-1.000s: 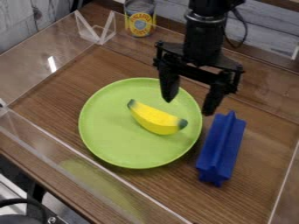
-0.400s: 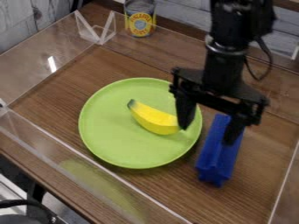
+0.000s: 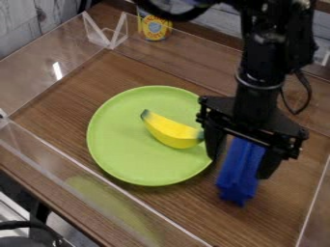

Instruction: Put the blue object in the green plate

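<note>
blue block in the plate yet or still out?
Out. The blue block lies on the wooden table just right of the green plate, with the open gripper straddling it.

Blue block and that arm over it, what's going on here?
The arm's claw points down with its jaws open on either side of the blue block, which lies on the wooden table just right of the green plate. The block does not look gripped yet. A yellow banana already lies in the plate.
</note>
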{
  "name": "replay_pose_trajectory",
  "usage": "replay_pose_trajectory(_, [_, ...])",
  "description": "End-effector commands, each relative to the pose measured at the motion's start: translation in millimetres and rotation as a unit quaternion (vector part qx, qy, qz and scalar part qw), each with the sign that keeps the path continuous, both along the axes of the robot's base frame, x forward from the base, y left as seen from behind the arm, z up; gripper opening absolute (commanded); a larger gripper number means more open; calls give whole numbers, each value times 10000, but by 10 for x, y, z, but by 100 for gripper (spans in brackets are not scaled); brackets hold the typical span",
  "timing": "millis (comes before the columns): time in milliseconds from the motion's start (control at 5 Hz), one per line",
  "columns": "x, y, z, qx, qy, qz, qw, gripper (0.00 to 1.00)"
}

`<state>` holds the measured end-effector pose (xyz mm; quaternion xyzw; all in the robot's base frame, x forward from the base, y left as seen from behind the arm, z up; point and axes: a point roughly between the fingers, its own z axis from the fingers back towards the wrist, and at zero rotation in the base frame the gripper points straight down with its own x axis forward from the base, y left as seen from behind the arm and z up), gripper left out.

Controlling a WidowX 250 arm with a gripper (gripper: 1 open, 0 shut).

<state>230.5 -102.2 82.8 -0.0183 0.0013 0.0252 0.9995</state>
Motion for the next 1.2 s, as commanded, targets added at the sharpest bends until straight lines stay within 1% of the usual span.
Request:
replay_pose_trajectory(0, [15,-30,-4,-33,-141,33,9999,100])
replay_pose_trajectory(200, [18,-41,-87,-27,-164,110,9998,100])
replay_pose_trajectory(600, [36,-74,-275,-78,-269,285,9992,100])
replay_pose_trajectory(1000, [74,-93,-385,-137,-333,368,9987,100])
